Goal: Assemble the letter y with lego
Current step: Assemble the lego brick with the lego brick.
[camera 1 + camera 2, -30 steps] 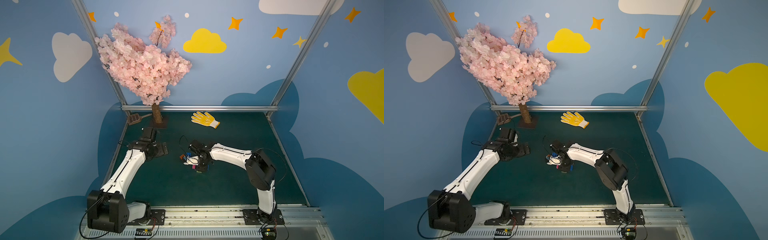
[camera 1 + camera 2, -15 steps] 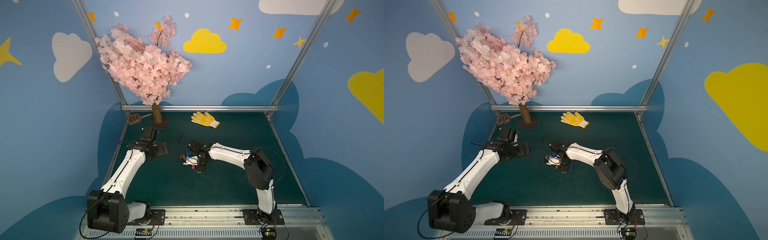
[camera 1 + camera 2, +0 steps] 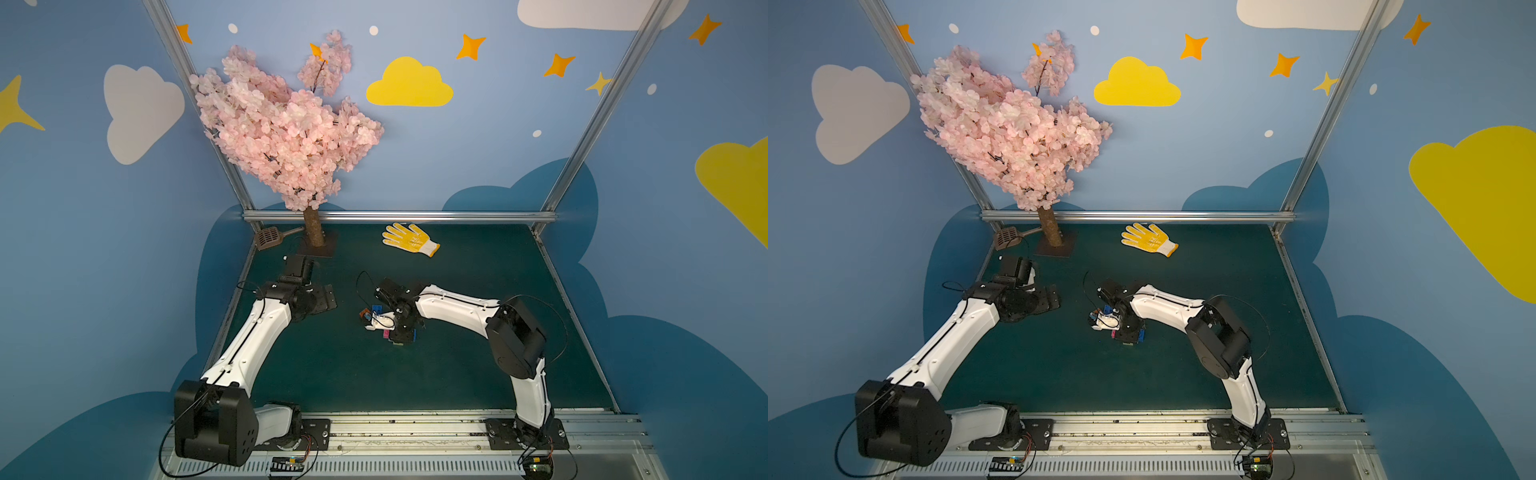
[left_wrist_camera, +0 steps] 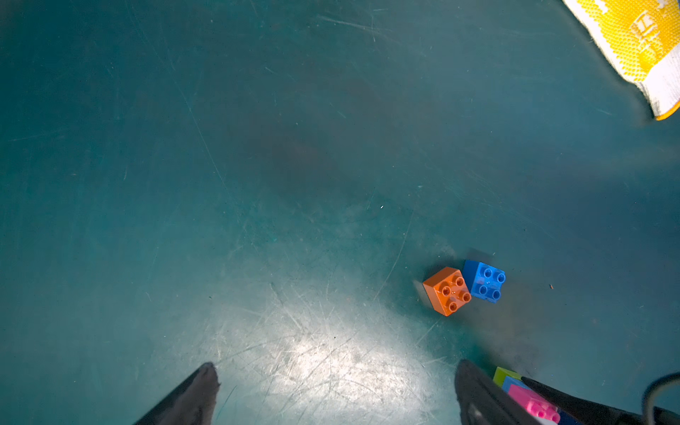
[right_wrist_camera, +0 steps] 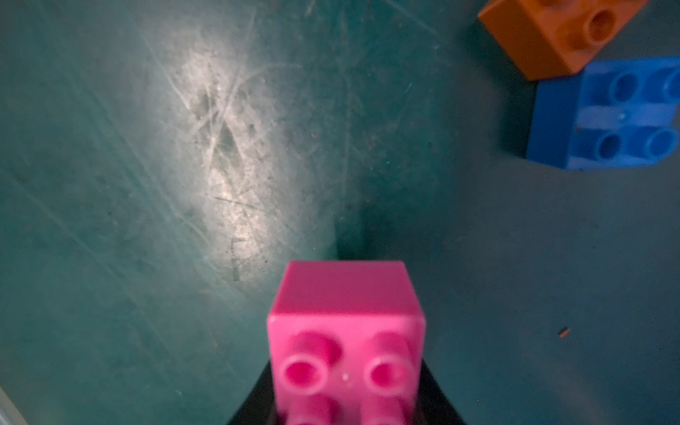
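Right gripper (image 5: 346,404) pinches the pink brick (image 5: 346,323) mid-counter (image 3: 332,374). Studs face the wrist camera; the block looks square, no clear long axis. Lime green brick (image 4: 502,375) and light blue brick (image 4: 513,382) sit right against it; joined or not, can't tell. Orange brick (image 4: 447,290) and dark blue brick (image 4: 485,281) lie studs-up, touching, at 11 o'clock of pink in both top views. Left gripper (image 4: 336,368) is spread wide at 9 o'clock, touching nothing.

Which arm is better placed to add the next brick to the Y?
Right, most likely. The right gripper is shut on the pink brick, near the loose orange brick and blue brick. The left gripper is open and holds nothing.
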Robot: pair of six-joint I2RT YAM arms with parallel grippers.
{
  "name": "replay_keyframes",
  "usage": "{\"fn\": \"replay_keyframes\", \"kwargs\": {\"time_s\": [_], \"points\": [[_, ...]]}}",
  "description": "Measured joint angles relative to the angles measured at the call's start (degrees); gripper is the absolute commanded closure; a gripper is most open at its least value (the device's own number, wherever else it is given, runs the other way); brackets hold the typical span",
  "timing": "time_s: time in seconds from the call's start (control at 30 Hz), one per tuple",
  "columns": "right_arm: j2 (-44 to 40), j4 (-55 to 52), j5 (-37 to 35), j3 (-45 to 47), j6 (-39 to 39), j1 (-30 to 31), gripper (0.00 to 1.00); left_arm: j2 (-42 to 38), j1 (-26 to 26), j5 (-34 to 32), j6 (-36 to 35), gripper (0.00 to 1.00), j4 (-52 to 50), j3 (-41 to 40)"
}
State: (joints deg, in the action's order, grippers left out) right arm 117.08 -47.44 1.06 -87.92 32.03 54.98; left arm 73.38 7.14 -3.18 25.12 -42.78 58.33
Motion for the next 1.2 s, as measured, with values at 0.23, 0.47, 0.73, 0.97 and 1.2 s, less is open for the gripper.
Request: {"fn": "replay_keyframes", "kwargs": {"time_s": [0.23, 0.47, 0.73, 0.97, 1.2], "points": [[-0.1, -0.1, 0.2, 0.2, -0.1, -0.6, 1.00, 0.0, 0.0, 0.0, 0.1, 0.00, 0.0, 0.0], [-0.1, -0.9, 0.1, 0.2, -0.5, -0.6, 1.00, 0.0, 0.0, 0.0, 0.2, 0.00, 0.0, 0.0], [0.0, -1.4, 3.3, -0.2, -1.0, -2.0, 1.00, 0.0, 0.0, 0.0, 0.2, 0.00, 0.0, 0.0], [3.0, -6.2, 5.2, -4.7, -0.3, -3.4, 1.00, 0.0, 0.0, 0.0, 0.2, 0.00, 0.0, 0.0], [2.8, -6.2, 3.9, -4.5, 0.2, -2.4, 1.00, 0.0, 0.0, 0.0, 0.2, 0.00, 0.1, 0.0]]}}
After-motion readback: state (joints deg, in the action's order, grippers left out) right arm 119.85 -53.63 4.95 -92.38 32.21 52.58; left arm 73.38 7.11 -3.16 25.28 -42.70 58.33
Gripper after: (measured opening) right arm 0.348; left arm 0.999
